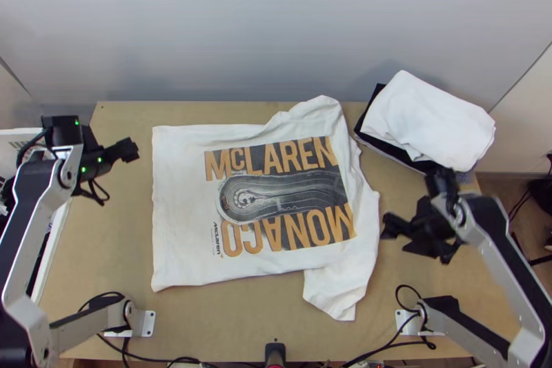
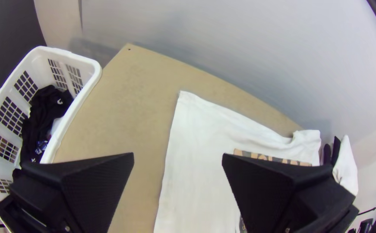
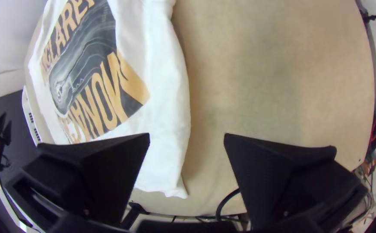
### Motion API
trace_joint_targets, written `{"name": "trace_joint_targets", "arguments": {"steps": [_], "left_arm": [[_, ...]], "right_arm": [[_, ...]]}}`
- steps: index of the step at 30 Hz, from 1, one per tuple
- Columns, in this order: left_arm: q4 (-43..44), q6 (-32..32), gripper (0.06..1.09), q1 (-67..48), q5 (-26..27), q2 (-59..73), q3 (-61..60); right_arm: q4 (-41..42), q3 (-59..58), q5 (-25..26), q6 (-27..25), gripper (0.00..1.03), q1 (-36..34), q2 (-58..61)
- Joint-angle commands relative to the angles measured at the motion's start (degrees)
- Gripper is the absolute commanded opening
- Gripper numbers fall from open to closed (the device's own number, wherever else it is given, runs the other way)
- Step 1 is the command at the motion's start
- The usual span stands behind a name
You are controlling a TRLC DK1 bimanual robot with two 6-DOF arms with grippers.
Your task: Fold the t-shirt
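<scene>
Left gripper (image 1: 130, 149): bare tabletop (image 1: 124, 230) inboard, up to t-shirt (image 1: 183, 161); basket (image 2: 74, 108) outboard, 1 obstruction | Right gripper (image 1: 399, 235): bare strip inboard; cloth stack (image 1: 428, 119) and wall (image 1: 276, 36) beyond, 2 obstructions.

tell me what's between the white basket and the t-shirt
Bare wooden table lies between the white basket and the t-shirt, as the left wrist view shows, with the left gripper above part of it.

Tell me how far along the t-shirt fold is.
Done: the t-shirt lies spread on the table, print up. In hand: nothing; the left gripper and right gripper are open, clear of the cloth. Left: apparently all the folding, as the body lies full and near sleeve and far sleeve stick out.
</scene>
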Motion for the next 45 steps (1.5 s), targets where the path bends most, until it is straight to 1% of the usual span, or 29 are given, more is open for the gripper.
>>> {"name": "trace_joint_targets", "arguments": {"steps": [1,4,8,9,11,15,20,26,29,30,32,33,35,38,40,42,43,44,45], "left_arm": [[-3.6,0.9,1.05,-0.3,-0.2,-6.5,-4.7],[-4.3,2.4,1.05,0.9,-0.2,-7.8,-6.0],[-5.1,3.0,1.05,2.4,-0.2,-8.4,-6.2],[-5.2,3.2,1.05,2.6,-0.2,-8.5,-6.2],[-5.3,3.2,1.05,2.7,-0.2,-8.7,-6.3],[-5.3,3.1,1.05,2.7,-0.1,-8.7,-6.6],[-5.2,2.9,1.05,2.4,-0.1,-8.7,-6.9],[-5.2,2.9,1.05,2.5,-0.2,-8.6,-6.7],[-5.2,3.0,1.05,2.7,-0.2,-8.5,-6.7],[-5.2,3.0,1.05,2.7,-0.2,-8.5,-6.8],[-5.2,3.0,1.05,2.7,-0.2,-8.4,-6.9],[-5.2,3.0,1.05,2.7,-0.2,-8.4,-7.1],[-5.1,3.0,1.05,2.7,-0.2,-8.4,-7.2],[-5.0,3.0,1.05,2.7,-0.2,-8.3,-7.3],[-5.0,3.0,1.05,2.8,-0.2,-8.3,-7.5],[-5.1,3.2,1.05,2.8,-0.2,-8.3,-7.6],[-5.4,3.6,1.05,2.9,-0.2,-8.4,-7.8],[-6.2,4.6,1.05,2.8,-0.2,-8.4,-8.1],[-7.5,6.6,1.05,2.8,-0.2,-8.4,-8.6]], "right_arm": [[9.4,-12.0,0.5,-1.0,0.49,4.0,-8.2],[12.2,-14.2,0.6,-1.0,0.48,4.1,-7.1],[12.3,-15.5,0.6,-1.0,0.49,4.3,-5.0],[12.8,-15.7,0.6,-1.0,0.52,4.9,-4.6],[13.8,-16.0,0.5,0.3,0.6,5.6,-4.0],[14.2,-15.9,0.6,2.3,0.84,7.8,-2.4],[15.3,-15.7,0.6,2.3,0.85,8.5,-0.6],[16.2,-15.2,0.6,3.5,0.84,11.7,1.7],[16.4,-15.0,0.6,3.6,0.83,11.8,2.9],[16.5,-14.9,0.6,3.6,0.8,11.8,3.4],[16.9,-14.7,0.6,3.3,0.68,11.9,4.0],[17.5,-14.8,0.6,3.2,0.65,11.9,4.1],[18.1,-14.9,0.6,3.2,0.63,12.0,4.3],[19.1,-15.1,0.7,3.1,0.48,12.2,4.4],[19.2,-15.0,1.2,2.6,0.4,12.2,4.1],[19.6,-15.2,2.2,2.1,0.3,12.2,2.9],[19.8,-15.2,3.0,1.8,0.23,12.2,2.3],[19.9,-15.2,3.6,1.4,0.17,12.2,1.7],[19.9,-15.2,4.1,0.9,0.09,12.2,0.9]]}}
